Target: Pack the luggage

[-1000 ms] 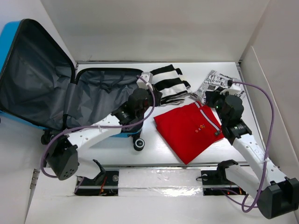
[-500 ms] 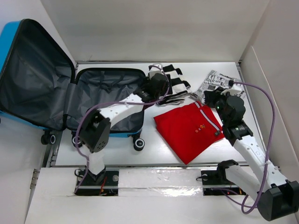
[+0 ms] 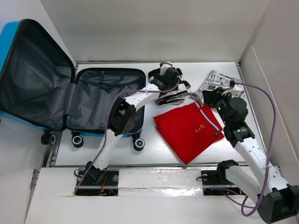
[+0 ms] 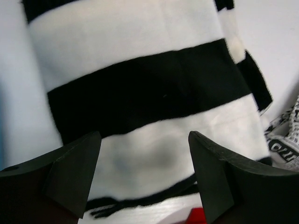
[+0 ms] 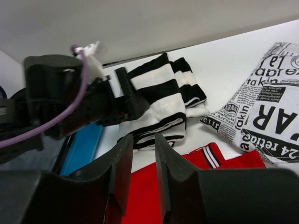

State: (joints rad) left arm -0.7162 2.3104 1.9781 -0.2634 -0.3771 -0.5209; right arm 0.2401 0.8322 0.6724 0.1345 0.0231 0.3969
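Beside the open suitcase, left gripper has swung, jaws spread, over the striped top, likely next to pack; right gripper slightly parted, empty.

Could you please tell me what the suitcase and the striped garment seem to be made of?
Suitcase: glossy blue shell, likely hard plastic; wrinkled grey lining looks fabric. Striped garment: soft, fuzzy-edged black and white bands, probably knit or fleece.

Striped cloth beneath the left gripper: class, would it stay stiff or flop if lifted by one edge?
Probably floppy: the striped cloth looks like soft fabric lying in folded layers. Pinched at one edge by the left gripper, it would likely sag and unfold. Its fuzzy surface should resist slipping.
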